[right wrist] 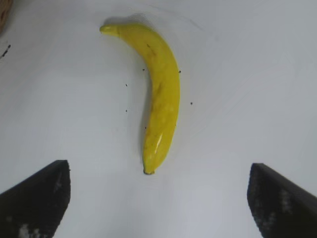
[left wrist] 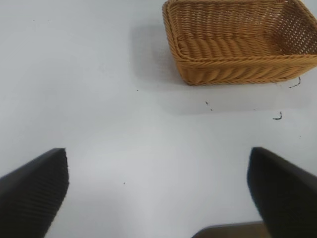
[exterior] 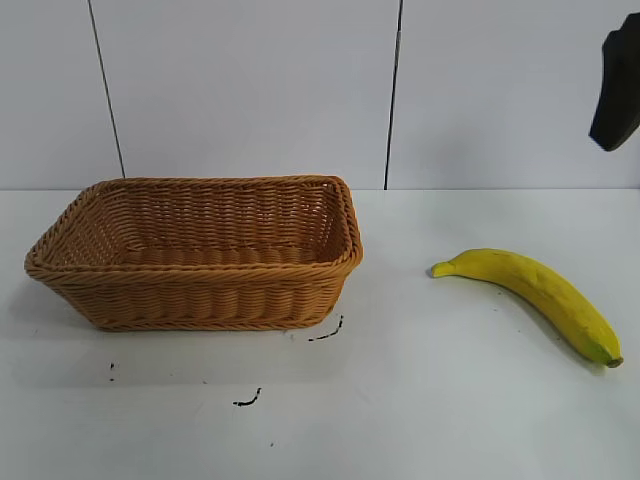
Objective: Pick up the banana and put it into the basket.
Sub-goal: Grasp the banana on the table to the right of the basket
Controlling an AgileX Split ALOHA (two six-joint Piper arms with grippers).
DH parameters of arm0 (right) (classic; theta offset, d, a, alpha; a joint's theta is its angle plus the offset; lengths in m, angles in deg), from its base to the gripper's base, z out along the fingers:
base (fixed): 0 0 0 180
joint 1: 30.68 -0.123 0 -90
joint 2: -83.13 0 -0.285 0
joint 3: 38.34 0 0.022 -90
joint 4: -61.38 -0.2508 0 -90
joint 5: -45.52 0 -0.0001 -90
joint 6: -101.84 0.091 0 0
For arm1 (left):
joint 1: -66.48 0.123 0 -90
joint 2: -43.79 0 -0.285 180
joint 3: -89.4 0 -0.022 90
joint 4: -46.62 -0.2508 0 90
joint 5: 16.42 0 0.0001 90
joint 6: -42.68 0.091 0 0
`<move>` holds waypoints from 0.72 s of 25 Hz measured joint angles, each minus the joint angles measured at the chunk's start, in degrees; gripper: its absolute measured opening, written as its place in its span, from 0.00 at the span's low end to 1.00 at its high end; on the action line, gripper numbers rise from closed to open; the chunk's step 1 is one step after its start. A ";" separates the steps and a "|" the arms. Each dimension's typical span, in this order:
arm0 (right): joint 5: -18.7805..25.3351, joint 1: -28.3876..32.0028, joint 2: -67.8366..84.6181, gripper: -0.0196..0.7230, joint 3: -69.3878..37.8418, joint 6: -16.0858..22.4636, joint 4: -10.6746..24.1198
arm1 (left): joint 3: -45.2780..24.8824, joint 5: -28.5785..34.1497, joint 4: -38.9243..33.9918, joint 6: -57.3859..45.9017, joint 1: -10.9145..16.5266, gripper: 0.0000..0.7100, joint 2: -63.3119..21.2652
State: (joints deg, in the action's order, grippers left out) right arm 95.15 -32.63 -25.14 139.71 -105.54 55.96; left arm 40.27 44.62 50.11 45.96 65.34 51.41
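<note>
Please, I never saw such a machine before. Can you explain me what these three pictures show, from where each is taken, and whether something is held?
It is a robot with two arms at a white table. One picture looks from outside; the other two come from cameras on the wrists. On the table stand an empty wicker basket and, apart from it, a banana. The dark wedges are gripper fingers. The right gripper hangs open above the banana; the left gripper is open over bare table. Nothing is held.

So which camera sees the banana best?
The right wrist view: the whole banana lies straight ahead of the open right claw, filling much of the picture. The exterior view also shows the whole banana, but smaller, on the table right of the basket. The left wrist view shows no banana.
</note>
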 joint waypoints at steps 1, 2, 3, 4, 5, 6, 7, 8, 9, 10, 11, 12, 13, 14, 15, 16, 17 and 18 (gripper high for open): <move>-0.36 0.00 -1.07 0.96 0.00 -0.50 -0.14 | 0.00 0.00 0.00 0.00 0.00 0.98 0.00; -0.90 0.00 -1.94 0.96 0.00 -0.77 -0.25 | 0.00 0.00 0.00 0.00 0.00 0.98 0.00; -1.53 0.00 -2.96 0.96 0.00 -0.90 -0.48 | 0.00 0.00 0.00 0.00 0.00 0.98 0.00; -2.11 0.00 -4.01 0.96 0.00 -0.90 -0.81 | 0.00 0.00 0.00 0.00 0.00 0.98 0.00; -2.85 0.00 -5.06 0.96 0.00 -0.97 -1.31 | 0.00 0.00 0.00 0.00 0.00 0.98 0.00; -3.53 0.00 -5.99 0.96 0.00 -1.09 -1.84 | 0.00 0.00 0.00 0.00 0.00 0.98 0.00; -4.36 0.00 -7.18 0.96 0.00 -1.10 -2.38 | 0.00 0.00 0.00 0.00 0.00 0.98 0.00; -5.09 0.00 -8.51 0.96 0.00 -1.15 -2.70 | 0.00 0.00 0.00 0.00 0.00 0.98 0.00; -5.68 0.00 -9.68 0.96 0.00 -1.14 -2.96 | 0.00 0.00 0.00 0.00 0.00 0.98 0.00; -5.68 0.00 -9.68 0.96 0.00 -1.14 -2.96 | 0.00 0.00 0.00 0.00 0.00 0.98 0.00; -6.38 0.00 -11.37 0.96 0.02 -1.09 -3.25 | 0.00 0.00 0.00 0.00 0.00 0.98 0.00; -6.89 0.00 -12.84 0.96 0.02 -0.84 -3.32 | 0.00 0.00 0.00 0.00 0.00 0.98 0.00; -7.42 0.00 -14.05 0.96 0.02 -0.51 -3.39 | 0.00 0.00 0.00 0.00 0.00 0.98 0.00; -7.95 0.00 -15.46 0.96 0.02 0.08 -3.39 | 0.00 0.00 0.00 0.00 0.00 0.98 0.00; -8.67 0.00 -16.75 0.96 0.02 0.89 -3.39 | 0.00 0.00 0.00 0.00 0.00 0.98 0.00; -9.16 0.00 -17.69 0.96 0.02 1.42 -3.28 | 0.00 0.00 0.00 0.00 0.00 0.98 0.00; -9.89 0.00 -19.39 0.96 0.02 2.28 -3.26 | 0.00 0.00 0.00 0.00 0.00 0.98 0.00; -10.09 0.00 -19.98 0.96 0.02 2.51 -3.21 | 0.00 0.00 0.00 0.00 0.00 0.98 0.00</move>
State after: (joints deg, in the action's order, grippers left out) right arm 85.06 -32.63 -45.12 139.74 -103.03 52.74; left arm 40.27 44.62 50.11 45.96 65.34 51.41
